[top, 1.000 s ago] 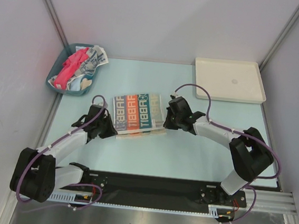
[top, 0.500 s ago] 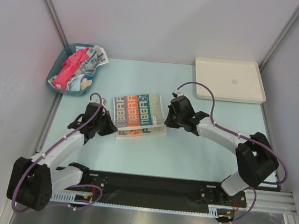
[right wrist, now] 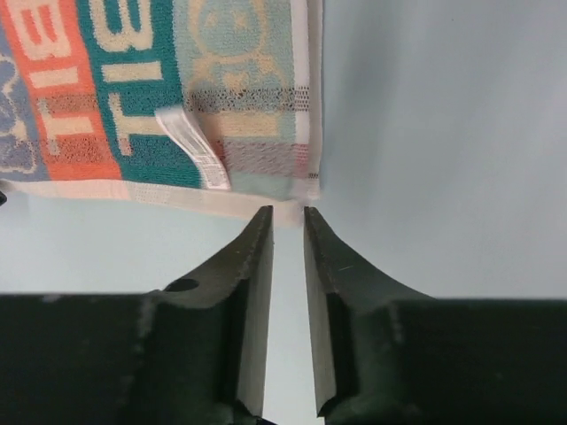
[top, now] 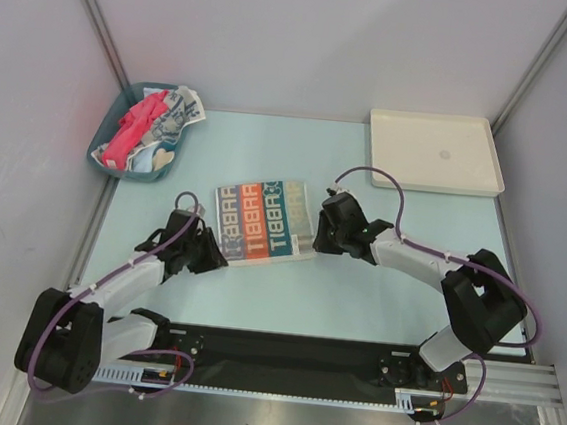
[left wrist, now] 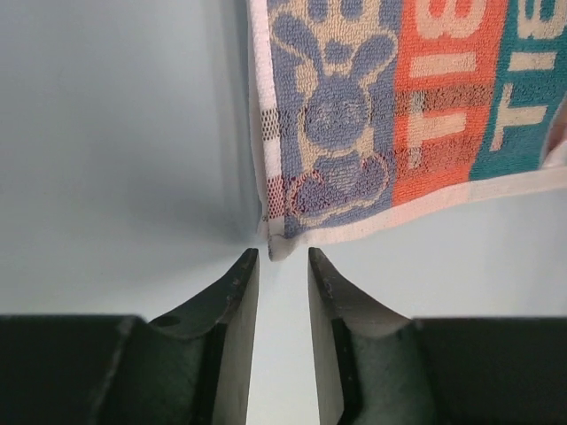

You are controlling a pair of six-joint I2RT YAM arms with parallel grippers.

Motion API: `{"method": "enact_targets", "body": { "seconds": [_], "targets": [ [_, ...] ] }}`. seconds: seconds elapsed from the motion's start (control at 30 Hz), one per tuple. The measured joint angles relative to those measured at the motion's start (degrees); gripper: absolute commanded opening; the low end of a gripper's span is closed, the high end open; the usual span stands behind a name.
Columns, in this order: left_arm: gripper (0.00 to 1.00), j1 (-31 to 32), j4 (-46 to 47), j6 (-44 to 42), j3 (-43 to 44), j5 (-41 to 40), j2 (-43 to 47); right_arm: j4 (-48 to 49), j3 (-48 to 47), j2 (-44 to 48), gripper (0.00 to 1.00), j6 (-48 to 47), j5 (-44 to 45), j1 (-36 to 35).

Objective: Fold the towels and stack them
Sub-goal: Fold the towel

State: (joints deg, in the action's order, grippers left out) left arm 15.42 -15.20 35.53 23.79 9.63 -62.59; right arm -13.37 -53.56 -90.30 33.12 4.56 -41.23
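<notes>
Right wrist and top view: white loop tag [right wrist: 193, 146] on lettered towel [right wrist: 106, 53].

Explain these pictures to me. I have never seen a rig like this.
Two robot arms are bolted at the near edge of a table. The wide picture looks down from above and behind them. The two close-ups come from a camera on each wrist. On the table lie a folded lettered towel, a white tray at the far right, and a teal bin of crumpled towels at the far left. The left gripper and right gripper each sit at a near corner of the lettered towel, jaws almost together. Neither pinches it.
</notes>
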Motion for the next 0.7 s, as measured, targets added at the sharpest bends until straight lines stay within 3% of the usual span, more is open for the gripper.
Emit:
{"method": "enact_targets", "body": {
  "seconds": [0.13, 0.23, 0.37, 0.47, 0.7],
  "targets": [
    [0.41, 0.0, -0.4, 0.4, 0.0, -0.3, 0.9, -0.1, 0.0, 0.0, 0.5, -0.4, -0.1, 0.0],
    [0.43, 0.0, -2.5, 0.5, 1.1, -1.2, 2.7, -1.2, -0.2, 0.2, 0.51, -1.2, -0.3, 0.0],
    [0.47, -0.1, -5.2, 0.5, 6.2, -3.5, 2.8, -2.8, -1.7, 0.8, 0.48, -2.5, -0.8, 0.9],
    [0.47, -0.8, -5.4, 0.4, 12.9, -5.2, -1.4, -3.1, -8.0, -1.8, 0.42, -4.4, -4.0, 5.0],
    [0.41, -4.5, -1.9, -1.7, 30.4, -6.2, -22.2, -0.4, -32.7, -21.2, 0.22, -6.7, -12.9, 13.0]
  ]
}}
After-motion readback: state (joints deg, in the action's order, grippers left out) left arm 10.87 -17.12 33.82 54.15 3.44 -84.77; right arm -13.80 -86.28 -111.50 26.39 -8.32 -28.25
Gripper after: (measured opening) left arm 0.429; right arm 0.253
